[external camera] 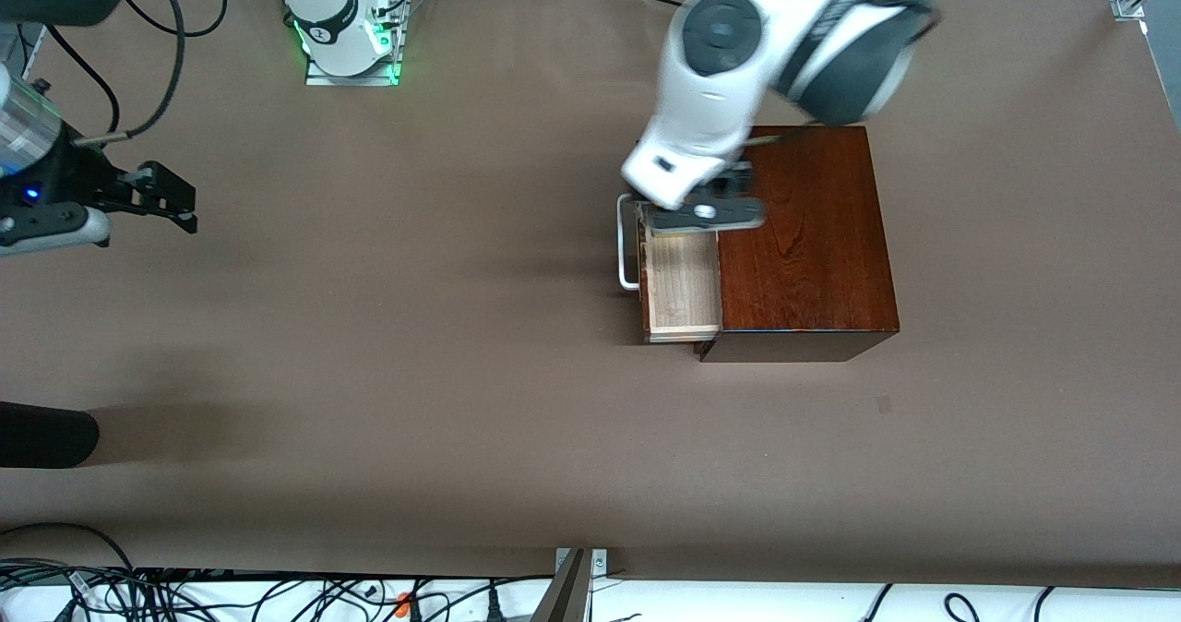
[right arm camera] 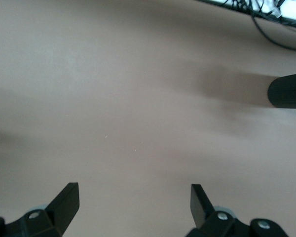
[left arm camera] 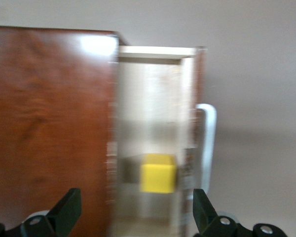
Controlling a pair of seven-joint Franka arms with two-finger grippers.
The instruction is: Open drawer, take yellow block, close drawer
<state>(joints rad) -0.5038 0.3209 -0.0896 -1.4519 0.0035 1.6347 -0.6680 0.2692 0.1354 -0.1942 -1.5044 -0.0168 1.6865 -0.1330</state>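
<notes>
The right gripper hangs with fingers spread wide over the bare brown table (a dark rod pokes in at the edge).

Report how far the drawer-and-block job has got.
Done: the drawer is pulled out of the wooden box, pale inside showing. In hand: the left gripper hangs open over the drawer, with the yellow block lying inside, not gripped. Left: grasp and lift the block out, then push the drawer shut. The right gripper waits open over bare table at the right arm's end.
</notes>
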